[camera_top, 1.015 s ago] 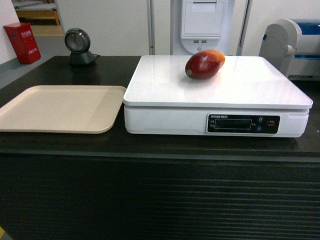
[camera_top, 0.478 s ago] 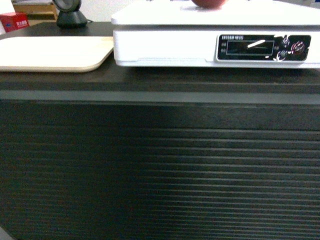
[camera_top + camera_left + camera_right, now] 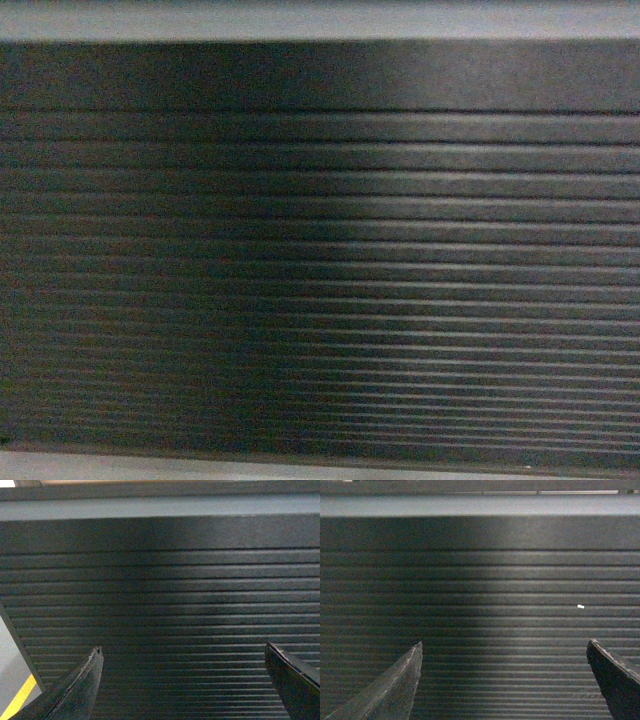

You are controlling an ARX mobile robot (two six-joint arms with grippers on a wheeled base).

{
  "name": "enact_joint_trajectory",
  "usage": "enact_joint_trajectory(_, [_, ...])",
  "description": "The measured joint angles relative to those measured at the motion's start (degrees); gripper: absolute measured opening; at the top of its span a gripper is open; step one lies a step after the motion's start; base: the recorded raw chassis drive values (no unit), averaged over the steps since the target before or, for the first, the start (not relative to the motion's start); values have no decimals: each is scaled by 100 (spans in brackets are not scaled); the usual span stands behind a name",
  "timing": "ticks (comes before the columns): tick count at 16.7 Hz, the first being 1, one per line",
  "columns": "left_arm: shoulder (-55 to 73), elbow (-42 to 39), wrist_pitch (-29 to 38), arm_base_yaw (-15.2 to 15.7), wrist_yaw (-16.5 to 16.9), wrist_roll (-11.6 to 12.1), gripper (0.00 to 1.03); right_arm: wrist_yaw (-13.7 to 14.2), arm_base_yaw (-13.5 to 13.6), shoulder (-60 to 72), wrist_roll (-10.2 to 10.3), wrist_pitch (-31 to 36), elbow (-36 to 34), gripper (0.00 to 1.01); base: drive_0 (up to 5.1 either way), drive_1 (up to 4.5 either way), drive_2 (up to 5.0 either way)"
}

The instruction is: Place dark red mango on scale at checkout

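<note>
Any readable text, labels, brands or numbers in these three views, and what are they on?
None. All three views show only the ribbed black front panel of the checkout, which carries no print.
A small white speck on the panel in the right wrist view is too small to tell whether it is a label.
The open left gripper and right gripper bear no markings.
</note>
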Motion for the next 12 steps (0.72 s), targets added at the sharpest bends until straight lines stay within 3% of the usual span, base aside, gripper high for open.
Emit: enact_joint_trajectory(12, [0, -2, -13, 0, 2, -2, 98, 2, 0, 0, 4, -9, 0, 98, 0, 0, 0])
